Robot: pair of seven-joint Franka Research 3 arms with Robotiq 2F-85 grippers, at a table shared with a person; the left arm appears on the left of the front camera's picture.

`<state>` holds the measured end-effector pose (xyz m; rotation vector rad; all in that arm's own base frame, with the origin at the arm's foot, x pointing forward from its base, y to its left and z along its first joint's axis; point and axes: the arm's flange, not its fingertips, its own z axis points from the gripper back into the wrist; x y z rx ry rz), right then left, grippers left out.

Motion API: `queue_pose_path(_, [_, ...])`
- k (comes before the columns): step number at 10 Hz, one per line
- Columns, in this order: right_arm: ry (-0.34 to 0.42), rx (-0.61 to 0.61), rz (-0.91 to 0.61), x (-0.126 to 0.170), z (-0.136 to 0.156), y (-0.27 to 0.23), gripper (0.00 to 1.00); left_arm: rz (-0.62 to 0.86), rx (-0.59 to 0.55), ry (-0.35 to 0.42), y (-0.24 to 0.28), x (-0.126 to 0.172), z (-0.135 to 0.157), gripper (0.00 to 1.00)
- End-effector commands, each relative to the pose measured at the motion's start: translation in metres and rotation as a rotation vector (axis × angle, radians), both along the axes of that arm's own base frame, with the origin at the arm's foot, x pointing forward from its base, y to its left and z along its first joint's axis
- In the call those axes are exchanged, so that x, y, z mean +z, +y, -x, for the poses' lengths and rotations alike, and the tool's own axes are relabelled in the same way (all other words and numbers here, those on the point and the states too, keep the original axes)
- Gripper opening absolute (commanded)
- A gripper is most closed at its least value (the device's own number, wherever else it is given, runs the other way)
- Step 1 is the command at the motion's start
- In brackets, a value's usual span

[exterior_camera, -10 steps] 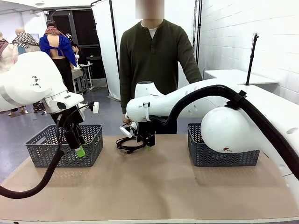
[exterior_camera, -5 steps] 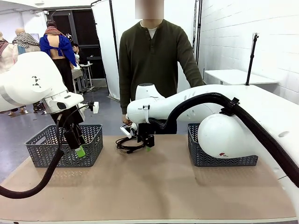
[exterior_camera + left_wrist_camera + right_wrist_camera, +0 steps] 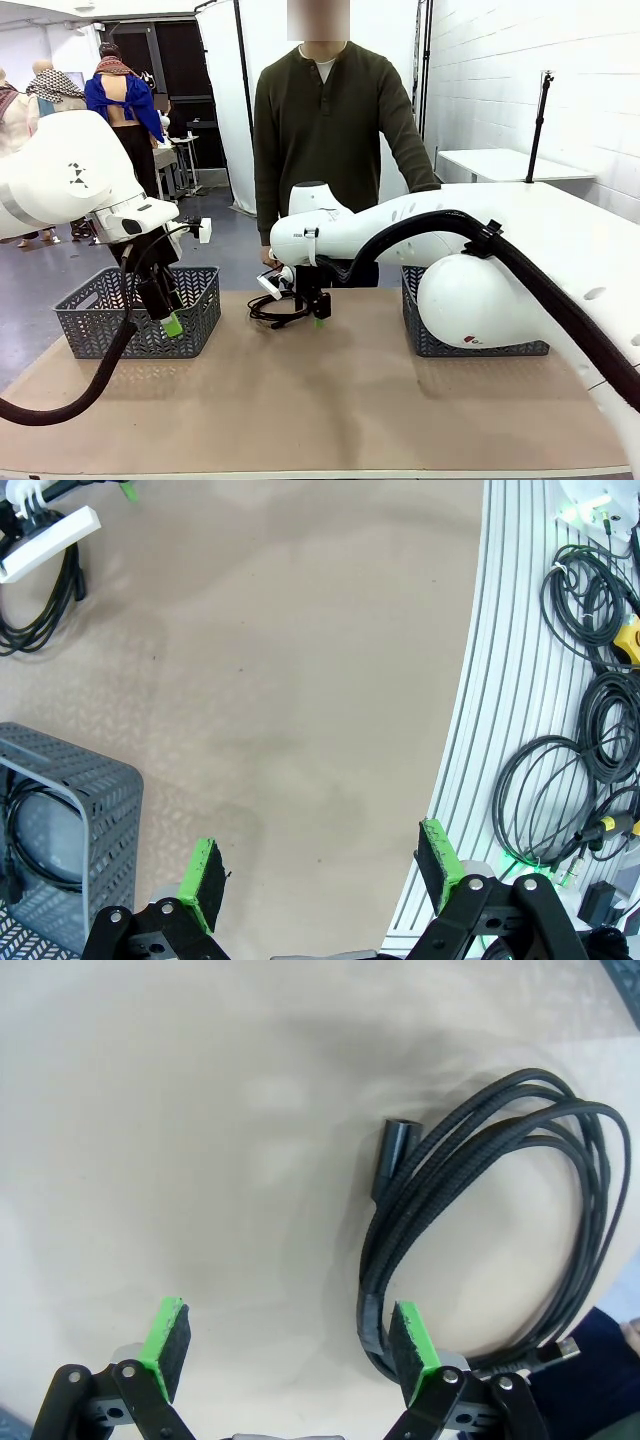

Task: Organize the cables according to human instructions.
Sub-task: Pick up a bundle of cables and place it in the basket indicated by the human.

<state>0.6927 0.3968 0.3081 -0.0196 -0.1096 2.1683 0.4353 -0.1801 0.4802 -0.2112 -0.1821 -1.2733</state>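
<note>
right gripper (image 3: pixel 317 312) held over a coiled cable (image 3: pixel 500 1240) at frame centre

its jaws are spread wide and nothing is gripped; the coil lies by one pad, likely lined up for a pick. the left gripper (image 3: pixel 320 875), also wide and empty, is parked by the left basket (image 3: pixel 140 310)

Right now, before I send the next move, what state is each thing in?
Left gripper: open, empty, hanging in front of the left basket.
Right gripper: open, empty, low over the table, one pad beside the coiled cable.
Coiled cable: loose on the table, not gripped.
Left basket: holds a black cable.
Right basket: contents hidden by the arm.
</note>
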Motion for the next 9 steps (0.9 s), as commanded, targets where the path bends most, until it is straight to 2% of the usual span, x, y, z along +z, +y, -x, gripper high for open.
queue_pose_path(1, [0.01,0.003,0.04,0.002,-0.024,0.015,1.0,0.002,0.004,-0.009,0.0,0.001,0.0,1.0])
queue_pose_path(5, [0.014,-0.006,0.051,-0.002,-0.032,0.019,1.0,0.002,0.004,-0.009,0.0,0.001,0.0,1.0])
queue_pose_path(9, [0.066,-0.016,0.101,-0.005,-0.035,0.022,1.0,0.002,0.004,-0.009,0.0,0.001,0.0,1.0])
